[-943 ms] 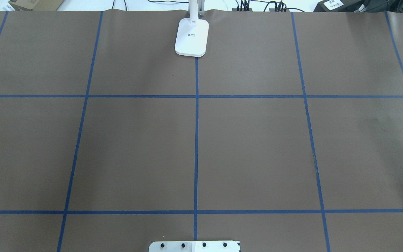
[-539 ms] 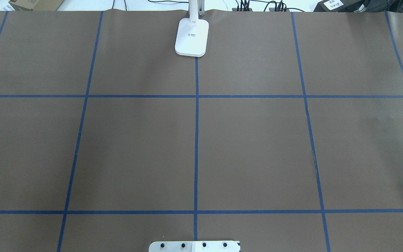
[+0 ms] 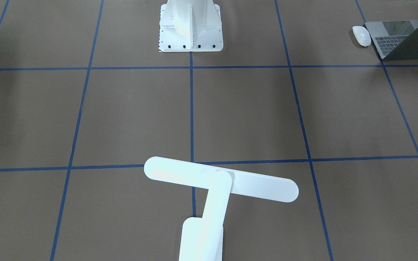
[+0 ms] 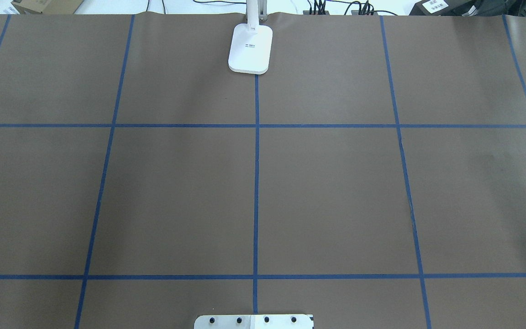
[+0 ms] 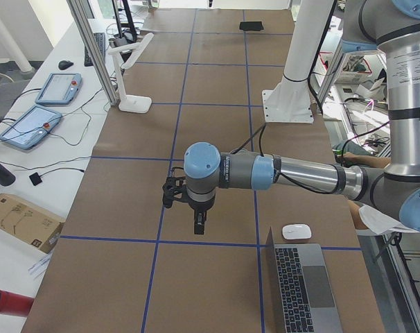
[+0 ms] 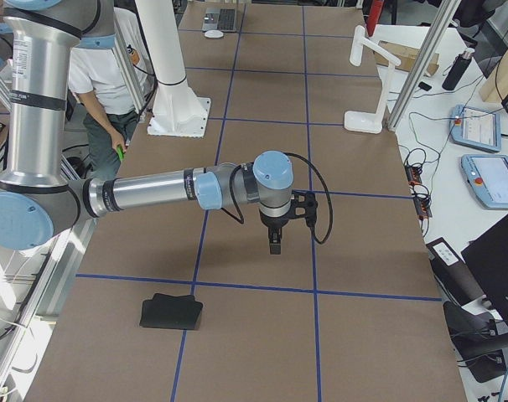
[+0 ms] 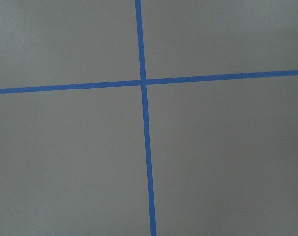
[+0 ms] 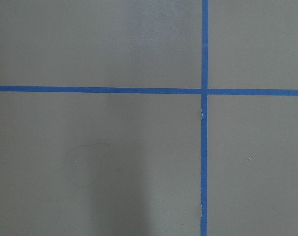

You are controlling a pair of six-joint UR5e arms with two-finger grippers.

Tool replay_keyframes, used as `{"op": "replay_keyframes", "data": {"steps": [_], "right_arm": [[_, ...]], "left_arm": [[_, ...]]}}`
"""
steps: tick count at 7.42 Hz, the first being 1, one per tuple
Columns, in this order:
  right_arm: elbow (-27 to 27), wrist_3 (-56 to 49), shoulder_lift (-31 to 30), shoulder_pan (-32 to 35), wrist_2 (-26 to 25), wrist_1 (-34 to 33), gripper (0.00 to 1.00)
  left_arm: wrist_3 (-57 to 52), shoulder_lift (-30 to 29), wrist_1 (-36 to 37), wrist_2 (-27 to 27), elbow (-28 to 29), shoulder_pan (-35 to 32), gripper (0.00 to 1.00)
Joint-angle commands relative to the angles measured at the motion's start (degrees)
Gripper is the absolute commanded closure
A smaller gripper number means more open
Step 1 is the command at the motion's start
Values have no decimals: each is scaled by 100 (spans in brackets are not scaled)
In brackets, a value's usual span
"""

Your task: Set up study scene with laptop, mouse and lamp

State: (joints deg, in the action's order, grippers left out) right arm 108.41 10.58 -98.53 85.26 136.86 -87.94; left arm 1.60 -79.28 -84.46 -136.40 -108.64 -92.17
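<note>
The dark-grey laptop point(image 3: 405, 38) stands open near the robot's left table end, also in the exterior left view point(image 5: 303, 291). The white mouse point(image 3: 361, 35) lies right beside it point(image 5: 296, 231). The white lamp stands at the far middle edge, base point(image 4: 250, 48) on the tape line, bar head point(image 3: 220, 179) over the table. My left gripper point(image 5: 199, 225) hangs over bare paper, apart from the laptop. My right gripper point(image 6: 274, 243) hangs over the right half. Both show only in side views, so I cannot tell whether they are open or shut.
The white bolted pedestal point(image 3: 191, 25) stands at the robot's edge. A flat black pad point(image 6: 171, 311) lies near the right end. A person point(image 6: 111, 84) sits behind the pedestal. Teach pendants point(image 5: 30, 125) and cables lie on the side bench past the lamp.
</note>
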Motion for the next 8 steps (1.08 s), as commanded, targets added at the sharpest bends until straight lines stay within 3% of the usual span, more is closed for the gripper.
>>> {"op": "replay_keyframes", "data": {"steps": [1, 3, 5, 8], "right_arm": [[4, -30, 1, 0, 140, -4, 1], [-4, -13, -17, -9, 139, 93, 1], [4, -30, -78, -88, 148, 111, 1], [4, -39, -113, -167, 140, 93, 1]], "left_arm": [[664, 393, 0, -10, -122, -29, 0], [692, 746, 43, -1, -184, -213, 0], [2090, 1063, 35, 69, -306, -800, 0], [3167, 1659, 35, 61, -289, -1292, 0]]}}
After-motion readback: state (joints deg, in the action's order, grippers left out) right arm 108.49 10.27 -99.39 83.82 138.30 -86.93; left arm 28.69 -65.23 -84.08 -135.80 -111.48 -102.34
